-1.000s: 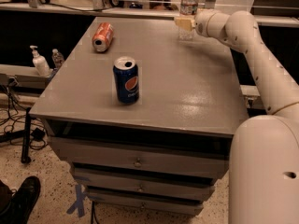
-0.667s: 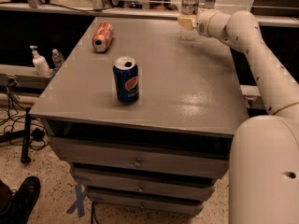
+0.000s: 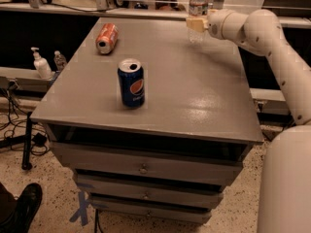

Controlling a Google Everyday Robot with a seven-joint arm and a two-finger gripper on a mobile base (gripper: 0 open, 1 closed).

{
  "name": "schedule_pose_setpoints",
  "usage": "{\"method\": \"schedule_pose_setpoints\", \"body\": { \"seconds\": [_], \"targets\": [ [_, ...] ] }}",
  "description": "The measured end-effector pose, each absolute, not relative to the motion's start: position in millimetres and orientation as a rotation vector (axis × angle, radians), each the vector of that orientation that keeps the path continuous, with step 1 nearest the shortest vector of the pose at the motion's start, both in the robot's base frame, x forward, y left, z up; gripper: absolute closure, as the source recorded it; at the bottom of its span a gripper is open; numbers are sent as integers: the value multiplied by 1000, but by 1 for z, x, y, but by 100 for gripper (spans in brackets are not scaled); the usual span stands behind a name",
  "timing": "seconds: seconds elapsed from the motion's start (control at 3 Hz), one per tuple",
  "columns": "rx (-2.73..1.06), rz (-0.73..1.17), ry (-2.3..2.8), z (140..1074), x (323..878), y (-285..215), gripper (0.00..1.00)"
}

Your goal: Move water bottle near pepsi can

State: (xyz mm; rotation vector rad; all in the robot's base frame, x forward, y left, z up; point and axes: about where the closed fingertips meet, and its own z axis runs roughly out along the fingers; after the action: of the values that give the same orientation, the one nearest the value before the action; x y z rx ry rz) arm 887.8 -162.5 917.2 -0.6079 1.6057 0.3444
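Hardly anything has moved in the last second: the gripper (image 3: 197,24) has crept up a shade beside the water bottle (image 3: 198,5), which stands where it did. From the left, an orange can (image 3: 107,38) lies on its side toward the table's (image 3: 194,96) far left, and the pepsi can (image 3: 131,84) stands upright nearer the front, well apart from the bottle at the far right. The gripper sits at the bottle's lower body; whether it has closed there cannot be told. Thin ribbed plastic likely yields and the bottle is tall enough to tip, so a low, moderate hold seems best.
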Motion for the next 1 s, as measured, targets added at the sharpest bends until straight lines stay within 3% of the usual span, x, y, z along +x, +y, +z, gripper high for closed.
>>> {"method": "schedule_pose_setpoints", "body": {
  "seconds": [1.0],
  "targets": [
    [-678, 578, 1540, 943, 745, -115, 100]
  ]
}}
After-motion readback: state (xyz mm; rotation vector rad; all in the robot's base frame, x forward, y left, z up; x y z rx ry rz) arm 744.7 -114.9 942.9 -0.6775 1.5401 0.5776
